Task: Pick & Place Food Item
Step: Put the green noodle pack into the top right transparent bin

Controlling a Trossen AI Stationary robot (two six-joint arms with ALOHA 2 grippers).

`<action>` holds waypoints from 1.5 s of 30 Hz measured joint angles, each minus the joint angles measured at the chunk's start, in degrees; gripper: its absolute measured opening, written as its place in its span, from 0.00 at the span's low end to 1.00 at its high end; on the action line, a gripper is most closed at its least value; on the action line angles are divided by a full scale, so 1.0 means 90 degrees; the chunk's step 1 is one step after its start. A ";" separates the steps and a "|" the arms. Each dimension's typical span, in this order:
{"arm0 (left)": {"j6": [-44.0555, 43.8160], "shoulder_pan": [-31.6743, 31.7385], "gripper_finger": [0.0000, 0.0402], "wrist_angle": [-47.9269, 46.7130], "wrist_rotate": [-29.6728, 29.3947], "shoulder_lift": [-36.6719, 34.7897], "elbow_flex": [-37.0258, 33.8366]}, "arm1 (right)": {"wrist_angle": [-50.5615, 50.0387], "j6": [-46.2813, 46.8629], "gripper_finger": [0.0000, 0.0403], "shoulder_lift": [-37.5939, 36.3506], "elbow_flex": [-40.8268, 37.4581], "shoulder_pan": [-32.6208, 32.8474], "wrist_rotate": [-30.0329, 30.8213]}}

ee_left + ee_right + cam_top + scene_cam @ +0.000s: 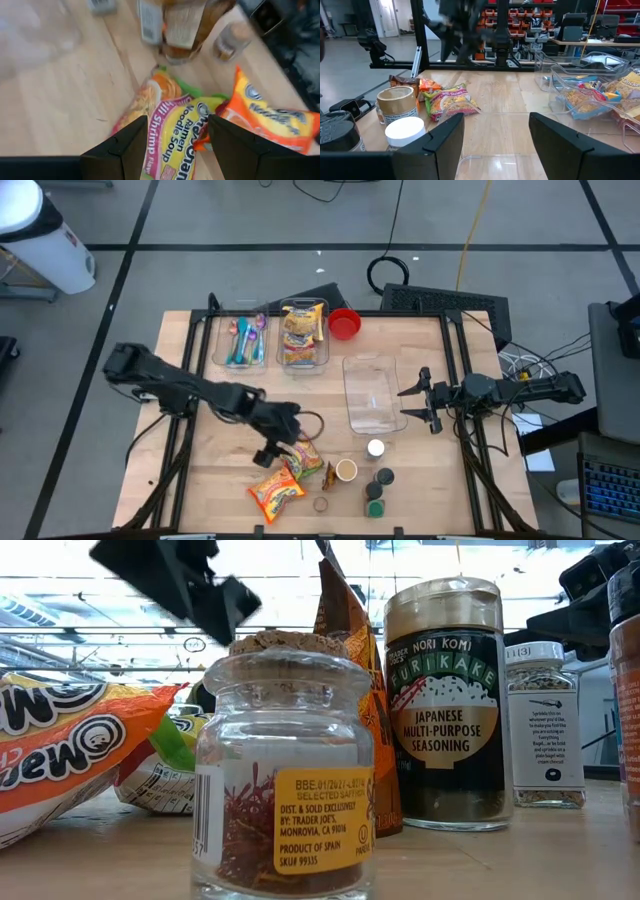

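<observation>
A pink-and-yellow ramen packet (303,460) lies flat on the wooden table near the front middle; it also shows in the left wrist view (170,135). An orange noodle packet (276,490) lies beside it, nearer the front edge. My left gripper (280,448) moves open well above the pink-and-yellow packet, a finger to either side of it in the left wrist view (177,120), touching nothing. My right gripper (415,402) waits open at the right edge of an empty clear bin (370,395).
Several spice jars (375,480) and a small cork-topped jar (285,780) stand right of the packets, with a brown snack bag (326,472) among them. At the back stand a bin of pink and blue items (245,340), a bin of noodle packets (303,335) and a red cup (344,323).
</observation>
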 joint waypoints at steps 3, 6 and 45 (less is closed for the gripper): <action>-0.0268 0.0001 0.53 0.0282 0.0003 0.0505 -0.0002 | -0.0001 0.0000 0.54 0.0000 0.0000 -0.0002 -0.0001; -0.0571 0.0040 0.53 0.0742 0.0031 0.0886 -0.0002 | -0.0001 0.0000 0.53 -0.0002 0.0000 -0.0001 0.0000; -0.1390 0.0564 0.03 0.0116 -0.0415 0.1025 -0.0001 | -0.0002 0.0000 0.54 -0.0002 0.0000 0.0000 -0.0001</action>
